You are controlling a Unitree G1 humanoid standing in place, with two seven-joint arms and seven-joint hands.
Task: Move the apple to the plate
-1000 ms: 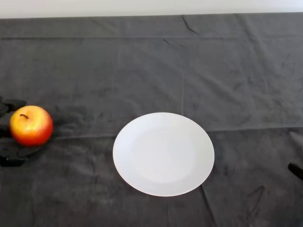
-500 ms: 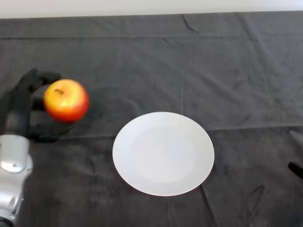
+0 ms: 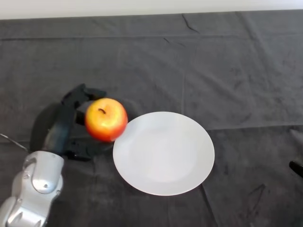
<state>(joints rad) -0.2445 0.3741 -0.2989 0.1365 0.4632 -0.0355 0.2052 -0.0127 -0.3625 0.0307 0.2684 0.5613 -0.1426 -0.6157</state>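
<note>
A red and yellow apple (image 3: 106,119) is held in my left hand (image 3: 64,124), whose black fingers curl round it from behind and below. The apple sits just at the left rim of a white plate (image 3: 165,153), slightly overlapping the rim in the head view. The plate lies flat on the dark cloth near the middle of the table, with nothing on it. My silver-grey forearm comes in from the lower left.
The table is covered by a dark grey cloth (image 3: 213,71) with a few creases. A small black object (image 3: 296,168) shows at the right edge.
My left hand has carried the apple to the right, from the far left edge of the table to the plate's left rim. The plate has not moved.
</note>
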